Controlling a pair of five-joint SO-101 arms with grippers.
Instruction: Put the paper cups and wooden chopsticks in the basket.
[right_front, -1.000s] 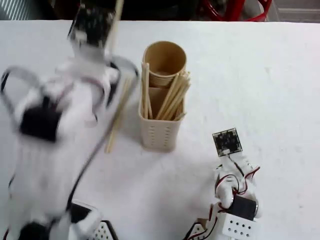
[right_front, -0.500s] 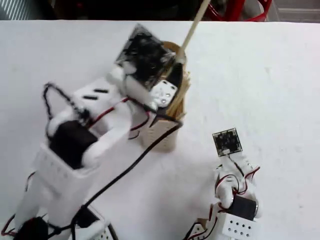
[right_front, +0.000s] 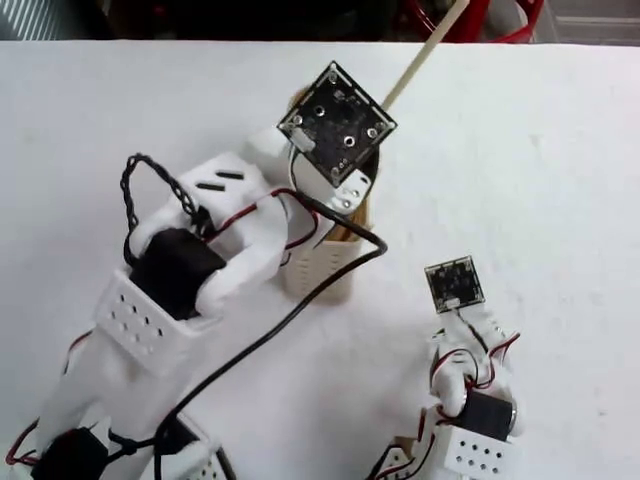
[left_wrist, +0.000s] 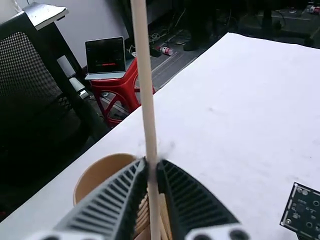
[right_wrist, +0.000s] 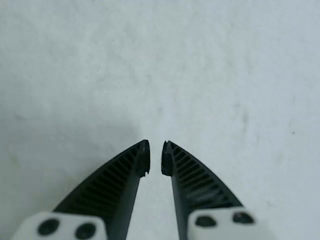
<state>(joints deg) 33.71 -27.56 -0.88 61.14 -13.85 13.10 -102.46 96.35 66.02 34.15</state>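
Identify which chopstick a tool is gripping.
The chopstick clamped in the left tool, jutting above the basket; other chopsticks sit loose inside it.

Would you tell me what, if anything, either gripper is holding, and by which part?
The left gripper pinches one pale wooden chopstick partway along its shaft; the right gripper holds nothing.

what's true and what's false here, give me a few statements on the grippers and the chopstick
1. The left gripper is shut on a wooden chopstick. True.
2. That chopstick is lying flat. False: it is held up off the table, over the basket.
3. A paper cup sits just below the left gripper. True.
4. The right gripper also grips a chopstick. False: it holds nothing, above bare table.
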